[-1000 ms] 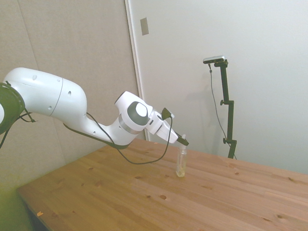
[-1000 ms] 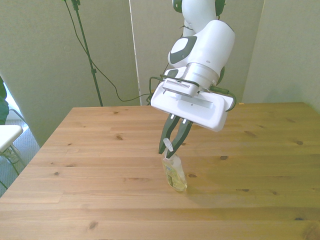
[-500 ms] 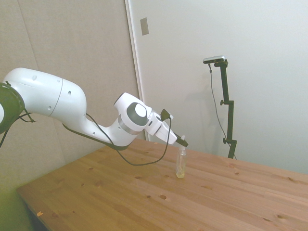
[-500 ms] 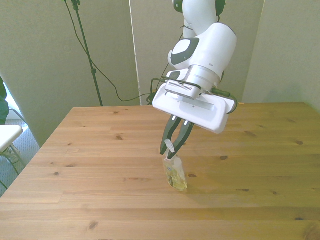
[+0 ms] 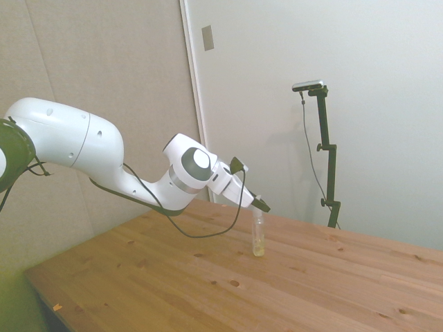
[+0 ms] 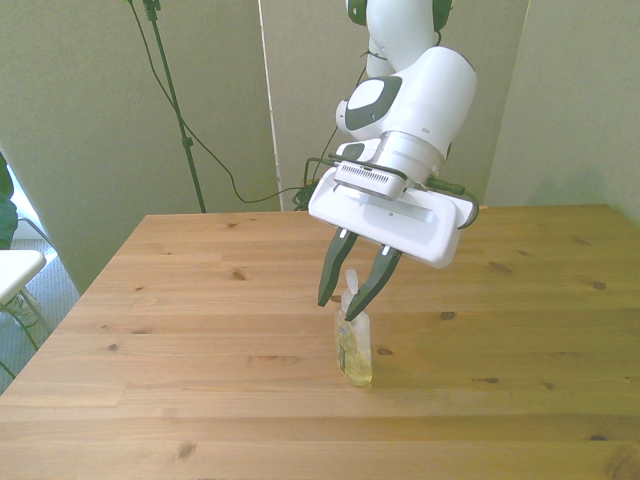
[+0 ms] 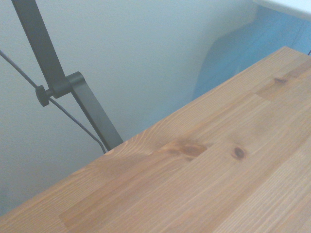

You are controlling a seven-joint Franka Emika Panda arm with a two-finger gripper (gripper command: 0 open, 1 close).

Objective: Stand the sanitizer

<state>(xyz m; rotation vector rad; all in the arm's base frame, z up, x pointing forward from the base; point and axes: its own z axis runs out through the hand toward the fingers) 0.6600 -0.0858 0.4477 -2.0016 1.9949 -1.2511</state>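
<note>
Gripper [image 6: 350, 290] spread open around the sanitizer [image 6: 353, 345] top.
You see the bottle upright on the table [image 6: 200, 330], near its middle, pump between the parted fingers; contact can't be told.

No legible text, brand, number or sign is found in any view. A label is seen on the sanitizer [image 6: 353, 345], but its print is too small and blurred to be read. Nothing is printed on the tabletop [image 6: 200, 330].
</note>
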